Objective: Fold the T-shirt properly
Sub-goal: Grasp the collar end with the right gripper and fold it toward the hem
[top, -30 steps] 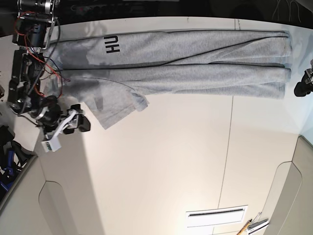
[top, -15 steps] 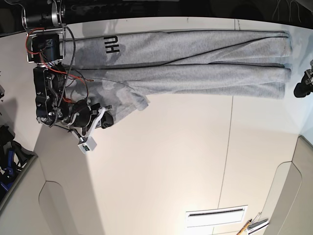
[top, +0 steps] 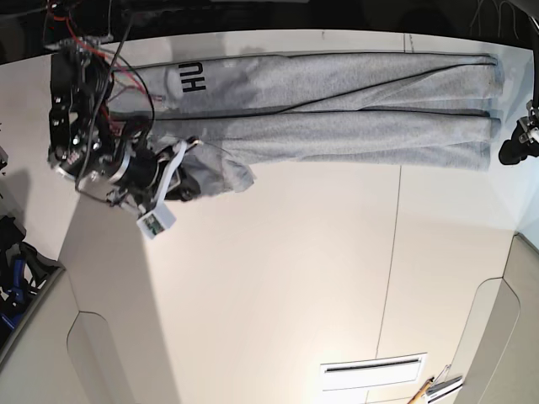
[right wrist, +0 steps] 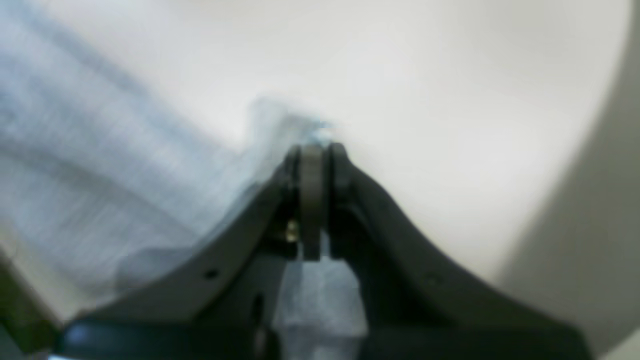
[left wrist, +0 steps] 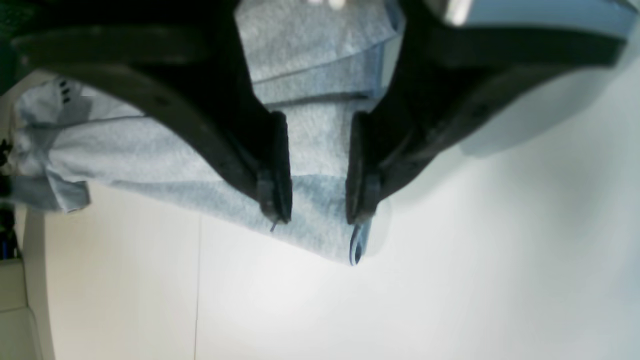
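The heather-grey T-shirt [top: 337, 109] lies folded lengthwise in a long strip across the far side of the table, with black letters [top: 192, 77] near its left end. My right gripper [top: 187, 172] is shut on the loose sleeve [top: 226, 168] at the strip's near left. The right wrist view shows its jaws [right wrist: 312, 150] closed with grey cloth [right wrist: 280, 120] pinched at the tips. My left gripper [left wrist: 318, 217] is open, its jaws hovering clear of the shirt. In the base view it [top: 515, 145] sits at the strip's right end.
The white table [top: 295, 278] has a seam line [top: 394, 252] running front to back. A white slotted strip [top: 373, 370] and a small tool [top: 434, 389] lie near the front edge. Dark gear [top: 13, 269] stands off the table's left side.
My right arm has swung inward onto the loose sleeve and closed on it. The sleeve has bunched up toward the shirt's body. The left arm has barely moved.
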